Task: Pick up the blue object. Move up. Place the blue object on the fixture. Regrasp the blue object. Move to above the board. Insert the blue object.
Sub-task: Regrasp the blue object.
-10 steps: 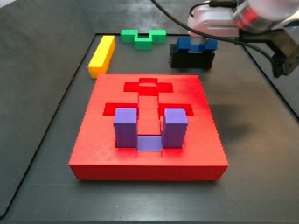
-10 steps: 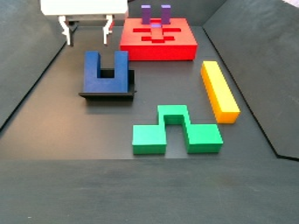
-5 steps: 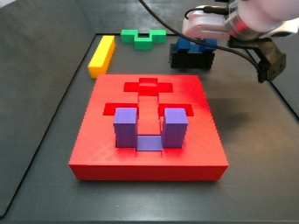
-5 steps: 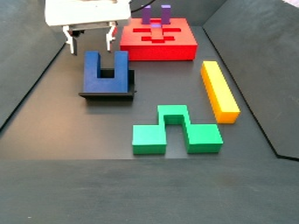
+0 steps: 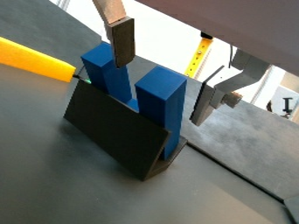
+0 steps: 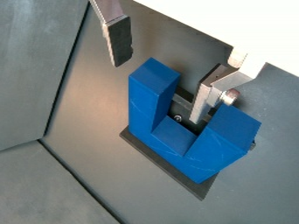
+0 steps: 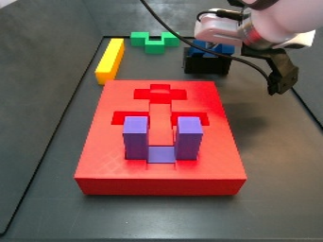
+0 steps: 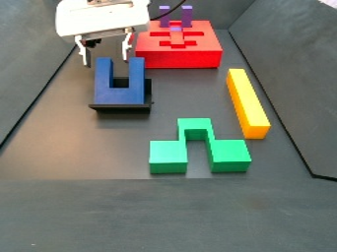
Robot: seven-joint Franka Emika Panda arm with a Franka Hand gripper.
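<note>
Silver-fingered gripper (image 6: 170, 74) spread wide, hovering by one prong of the blue object (image 6: 187, 118) without touching; blue object (image 8: 118, 81) seated on the fixture (image 8: 122, 103), prongs up; red board (image 8: 176, 47) just beyond, purple block (image 7: 161, 139) slotted in; yellow bar (image 8: 246, 100) and green block (image 8: 198, 149) well apart.
</note>
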